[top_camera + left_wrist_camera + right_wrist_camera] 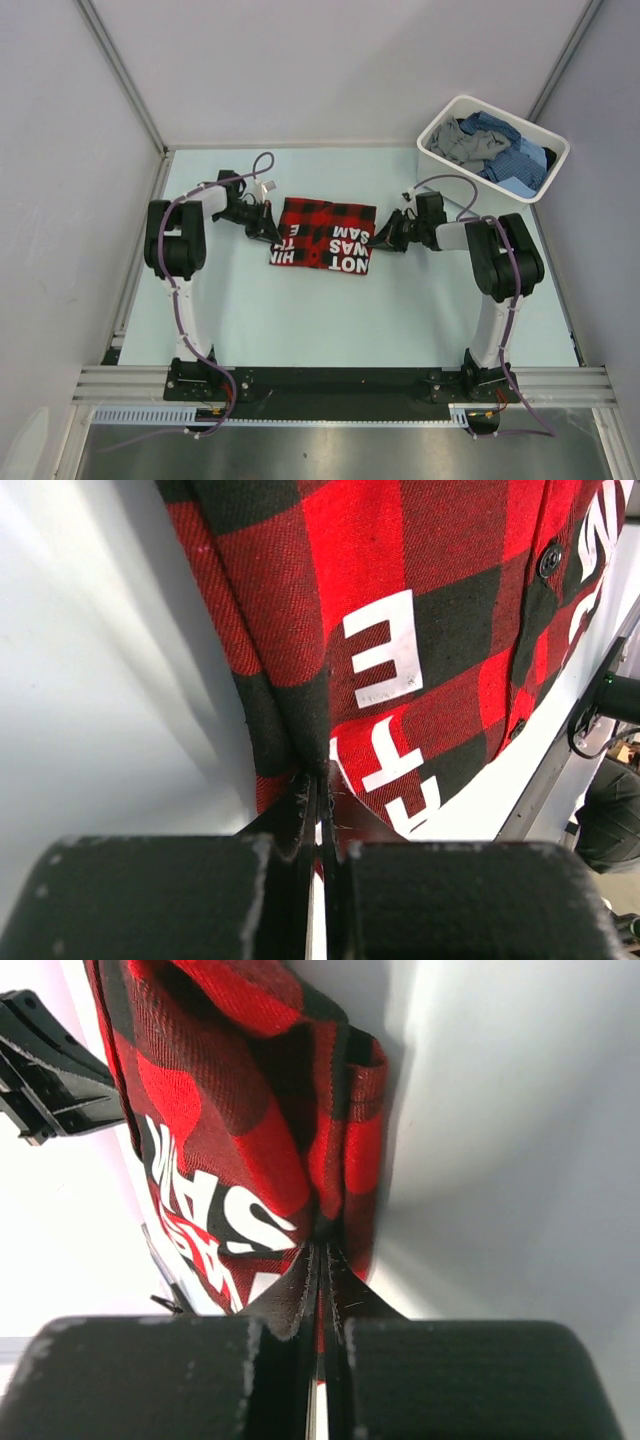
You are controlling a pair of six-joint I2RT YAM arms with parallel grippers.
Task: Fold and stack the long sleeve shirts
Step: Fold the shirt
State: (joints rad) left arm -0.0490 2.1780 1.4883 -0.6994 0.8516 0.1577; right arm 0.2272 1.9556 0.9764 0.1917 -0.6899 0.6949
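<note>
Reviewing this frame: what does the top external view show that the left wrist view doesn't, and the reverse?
Only top external: the white tub holding blue and grey shirts, far right, and the whole red-and-black check shirt, a folded rectangle. Only left wrist: that the left gripper is shut on a folded edge, plus a black button. Both: that shirt's white lettering, facing up.

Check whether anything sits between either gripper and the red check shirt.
Nothing visible does. The left gripper and the right gripper are each shut directly on an opposite edge of the red check shirt.
</note>
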